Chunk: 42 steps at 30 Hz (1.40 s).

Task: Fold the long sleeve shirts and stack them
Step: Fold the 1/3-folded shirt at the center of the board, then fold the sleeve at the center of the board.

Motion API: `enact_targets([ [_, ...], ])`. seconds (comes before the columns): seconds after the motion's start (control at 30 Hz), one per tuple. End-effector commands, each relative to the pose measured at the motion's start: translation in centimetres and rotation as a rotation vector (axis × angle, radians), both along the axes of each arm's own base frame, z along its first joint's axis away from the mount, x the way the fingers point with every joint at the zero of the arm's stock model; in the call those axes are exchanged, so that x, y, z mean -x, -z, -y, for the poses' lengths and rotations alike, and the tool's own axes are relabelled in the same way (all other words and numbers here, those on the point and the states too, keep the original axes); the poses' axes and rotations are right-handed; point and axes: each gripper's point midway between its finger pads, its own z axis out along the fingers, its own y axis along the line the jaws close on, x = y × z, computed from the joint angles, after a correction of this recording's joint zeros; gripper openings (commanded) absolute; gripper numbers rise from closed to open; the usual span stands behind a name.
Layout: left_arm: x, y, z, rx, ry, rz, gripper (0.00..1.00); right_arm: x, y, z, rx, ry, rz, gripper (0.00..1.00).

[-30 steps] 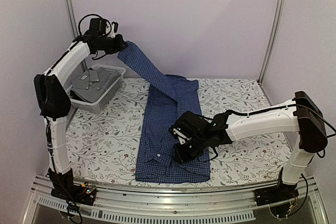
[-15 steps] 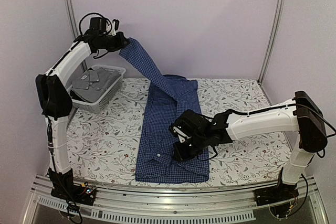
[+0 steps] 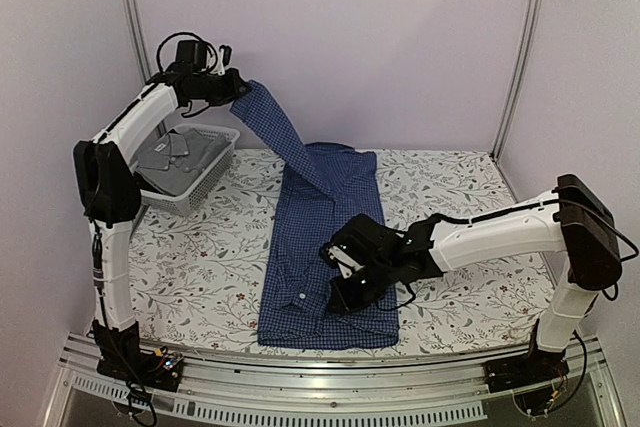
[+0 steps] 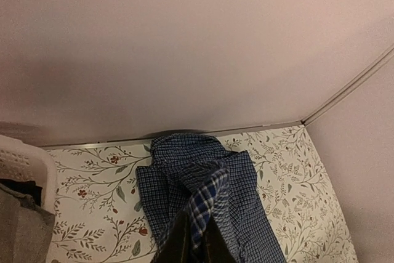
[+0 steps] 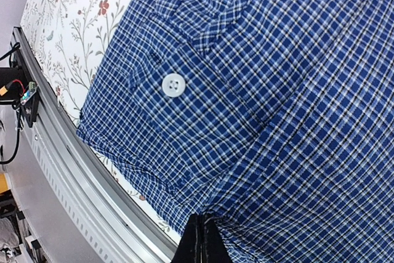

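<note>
Two robot arms are bolted to a ribbed aluminium rail (image 3: pixel 330 387). The left arm (image 3: pixel 128 125), at the rail's left end, and the right arm (image 3: pixel 500 232), at the rail's right end, share white tubular links and bulky black joint housings. Thin black cables loop beside the black left gripper (image 3: pixel 238 90) and run along the white link behind the black right gripper (image 3: pixel 337 300). Coloured wiring sits at each base on the rail.

Blue shirt (image 3: pixel 305 247): dark blue, fine light checks, white button (image 5: pixel 173 84). Grey shirt (image 3: pixel 175 155): plain. Basket (image 3: pixel 205 185): white. Surface (image 3: pixel 200 267): white, grey-green leaves, small red flowers.
</note>
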Motion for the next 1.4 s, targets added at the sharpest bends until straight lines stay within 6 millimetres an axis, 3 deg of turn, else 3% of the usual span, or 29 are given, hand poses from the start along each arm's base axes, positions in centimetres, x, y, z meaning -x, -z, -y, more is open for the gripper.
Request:
enact_targets([
  [0.0, 0.6, 0.8, 0.6, 0.004, 0.037, -0.013, 0.08, 0.6, 1.4, 0.5, 0.007, -0.034, -0.029, 0.01],
  [0.13, 1.3, 1.2, 1.6, -0.003, 0.067, -0.020, 0.08, 0.5, 1.1, 0.4, 0.003, -0.035, -0.017, 0.18],
  [0.27, 2.3, 0.8, 2.9, -0.009, 0.116, -0.009, 0.08, -0.3, -0.7, -0.1, -0.027, -0.026, 0.020, 0.33],
  [0.43, 4.6, 0.5, 6.0, -0.006, 0.240, 0.003, 0.08, -4.2, -4.2, 1.8, -0.077, 0.086, 0.101, 0.46],
  [0.53, 6.5, 1.0, 8.2, -0.016, 0.315, -0.004, 0.08, -7.6, -6.1, 4.1, -0.093, 0.200, 0.158, 0.48],
  [0.7, 10.3, 2.9, 12.4, -0.022, 0.434, -0.051, 0.08, -12.7, -7.0, 8.0, -0.095, 0.369, 0.184, 0.48],
  [0.9, 15.6, 6.0, 16.9, -0.058, 0.572, -0.130, 0.07, -17.0, -7.8, 11.0, -0.100, 0.474, 0.222, 0.47],
  [1.1, 21.1, 10.3, 20.1, -0.111, 0.701, -0.271, 0.07, -19.2, -7.7, 13.3, -0.094, 0.533, 0.237, 0.48],
  [1.37, 28.5, 16.4, 22.5, -0.241, 0.806, -0.417, 0.09, -19.5, -6.1, 14.5, -0.065, 0.558, 0.227, 0.48],
])
